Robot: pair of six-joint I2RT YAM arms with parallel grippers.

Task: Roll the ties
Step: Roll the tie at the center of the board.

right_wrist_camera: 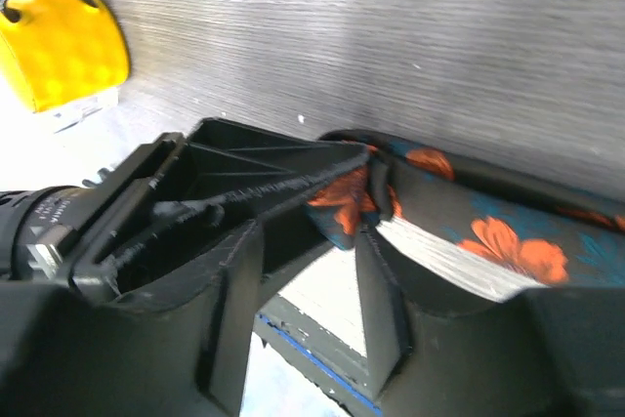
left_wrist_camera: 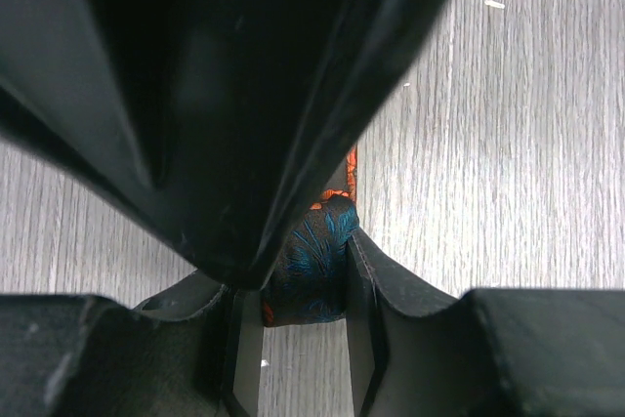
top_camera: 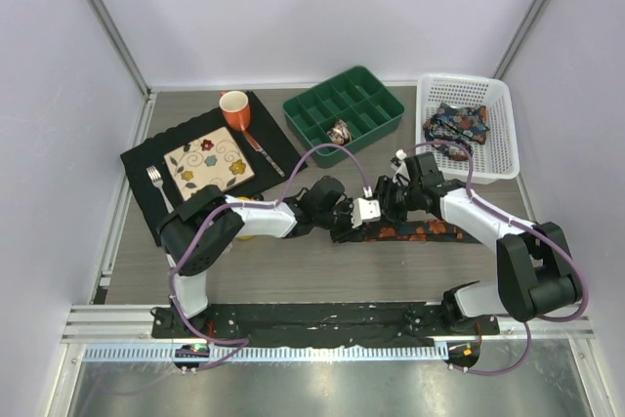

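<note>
Your left tool (left_wrist_camera: pixel 303 285) is clenched on the left end of the tie (top_camera: pixel 422 231), which lies as a strip on the desk (top_camera: pixel 293 275) between the two arms. Your right tool (right_wrist_camera: pixel 312 241) is released, its fingers apart just beside that same end. A coiled tie (top_camera: pixel 340 131) sits in the green tray (top_camera: pixel 303 104), and a bundle of ties (top_camera: pixel 456 124) lies in the white basket (top_camera: pixel 503 134).

I count 3 lots of ties: 1 flat strip (top_camera: pixel 415 232), 1 coil (top_camera: pixel 339 131), 1 bundle (top_camera: pixel 456 124) (no. of ties in it unclear). Rest, 1 ea.: mug (top_camera: pixel 234 109), plate (top_camera: pixel 210 165), fork (top_camera: pixel 156 186), knife (top_camera: pixel 264 151), placemat (top_camera: pixel 142 165), green tray (top_camera: pixel 363 104), white basket (top_camera: pixel 459 79), yellow object.
</note>
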